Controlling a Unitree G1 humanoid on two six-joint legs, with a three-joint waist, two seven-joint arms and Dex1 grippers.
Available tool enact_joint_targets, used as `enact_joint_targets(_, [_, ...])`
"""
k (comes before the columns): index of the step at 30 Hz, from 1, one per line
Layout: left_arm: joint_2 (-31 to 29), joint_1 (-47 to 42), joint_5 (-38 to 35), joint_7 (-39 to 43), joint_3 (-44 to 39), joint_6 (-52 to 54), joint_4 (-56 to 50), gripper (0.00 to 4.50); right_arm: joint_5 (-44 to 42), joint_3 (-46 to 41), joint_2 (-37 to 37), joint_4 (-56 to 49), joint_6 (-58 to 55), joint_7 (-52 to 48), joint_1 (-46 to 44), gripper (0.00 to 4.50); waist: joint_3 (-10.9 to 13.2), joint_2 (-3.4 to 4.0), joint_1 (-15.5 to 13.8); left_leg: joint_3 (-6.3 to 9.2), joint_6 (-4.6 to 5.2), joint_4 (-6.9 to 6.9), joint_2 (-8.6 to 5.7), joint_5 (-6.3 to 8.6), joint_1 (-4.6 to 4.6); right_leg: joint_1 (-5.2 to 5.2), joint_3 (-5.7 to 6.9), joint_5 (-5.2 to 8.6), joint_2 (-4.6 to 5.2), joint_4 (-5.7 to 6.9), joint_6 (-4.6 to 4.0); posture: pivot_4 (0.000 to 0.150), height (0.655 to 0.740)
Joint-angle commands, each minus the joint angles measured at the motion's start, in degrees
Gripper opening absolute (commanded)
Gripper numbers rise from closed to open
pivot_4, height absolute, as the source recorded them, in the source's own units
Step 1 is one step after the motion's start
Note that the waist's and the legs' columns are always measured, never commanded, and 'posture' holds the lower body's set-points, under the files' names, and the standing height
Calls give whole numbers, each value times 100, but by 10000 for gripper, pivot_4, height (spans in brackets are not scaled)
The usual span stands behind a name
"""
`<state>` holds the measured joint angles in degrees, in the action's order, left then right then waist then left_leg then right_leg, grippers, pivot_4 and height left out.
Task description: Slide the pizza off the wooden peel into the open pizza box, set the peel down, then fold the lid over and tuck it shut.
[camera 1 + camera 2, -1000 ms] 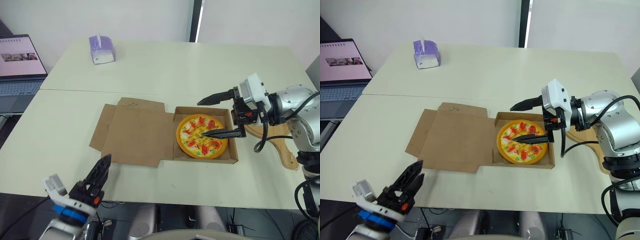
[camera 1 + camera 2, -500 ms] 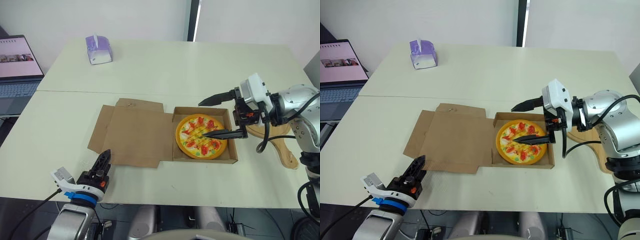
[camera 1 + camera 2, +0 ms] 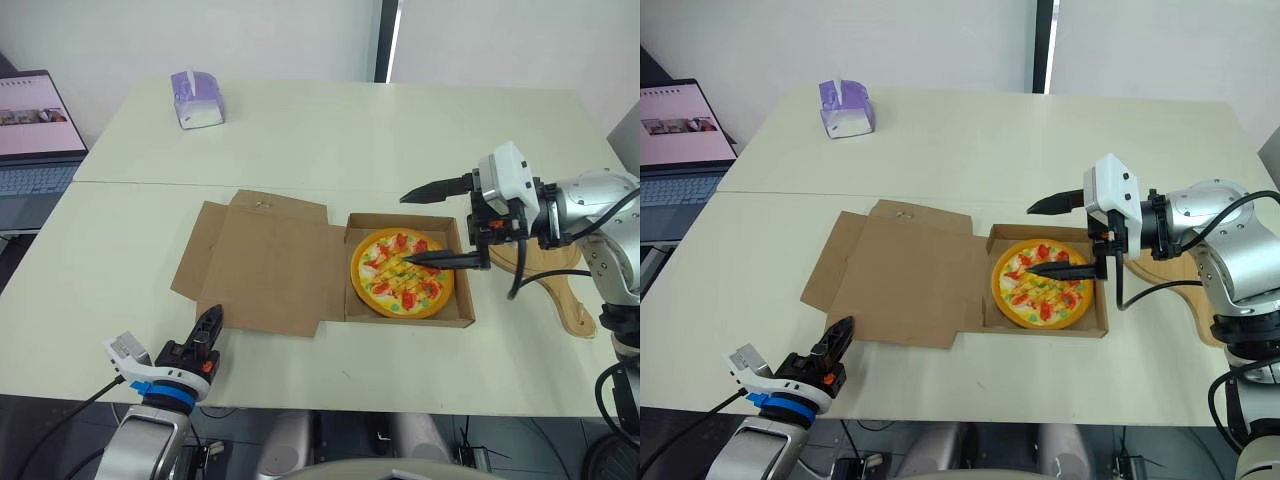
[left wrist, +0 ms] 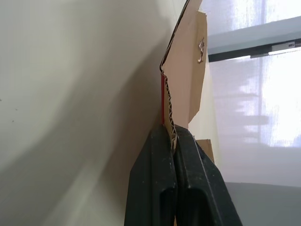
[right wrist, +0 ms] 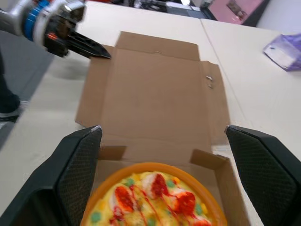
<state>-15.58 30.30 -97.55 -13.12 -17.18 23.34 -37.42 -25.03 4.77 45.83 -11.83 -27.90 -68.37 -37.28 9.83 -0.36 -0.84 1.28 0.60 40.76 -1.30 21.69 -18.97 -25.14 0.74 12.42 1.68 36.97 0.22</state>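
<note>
The pizza [image 3: 402,273] lies in the base of the cardboard box [image 3: 410,320], and the lid [image 3: 265,265] is spread flat to the base's left. My left gripper [image 3: 210,322] is at the lid's front edge near its left corner. In the left wrist view its fingers [image 4: 155,188] are pressed together, with the lid's corrugated edge [image 4: 181,80] running down between their tips. My right gripper [image 3: 404,230] hovers open over the pizza, one finger on each side. The wooden peel [image 3: 560,290] lies on the table to the right of the box, partly behind my right arm.
A purple tissue box [image 3: 196,98] stands at the far left of the table. An open laptop [image 3: 35,120] sits on a lower surface beyond the left edge. The table's front edge runs just below my left gripper.
My left gripper came up from the table's front edge to the lid and shut its fingers on it. The lid's left side shifted slightly left. My right gripper stayed open over the pizza.
</note>
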Motion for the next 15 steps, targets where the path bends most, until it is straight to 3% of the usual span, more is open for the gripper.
enact_joint_targets(1, [-591, -564, 95, 157, -486, 16, 48, 106, 710, 78, -144, 490, 349, 656, -315, 45000, 1, -2, -5, 4, -7, 1, 3, -4, 0, 1, 4, 2, -3, 1, -4, 1500, 7251])
enact_joint_targets(4, [-1348, -1397, 433, 493, -761, 163, 623, 106, 1640, 427, -205, 1372, 907, 1131, -601, 45000, 0, -1, -4, 4, -22, 2, 3, -14, 5, 6, 3, 3, -10, 7, -8, 1500, 7251])
enact_joint_targets(6, [-1741, -1837, 669, 782, -819, 310, 982, 0, 2082, 602, -326, 1945, 1180, 1440, -844, 41076, 0, -2, 9, 1, -25, 2, 3, -16, 7, 7, -1, 3, -13, 6, -9, 1500, 7251])
enact_joint_targets(15, [-2917, -3057, 2055, 2549, -551, 1128, 2205, 0, 3454, 1529, -707, 3862, 2718, 1525, -1271, 10244, 0, -2, 103, 4, -28, -20, 4, -16, -7, -20, 1, 1, -14, -2, -7, 1500, 7251])
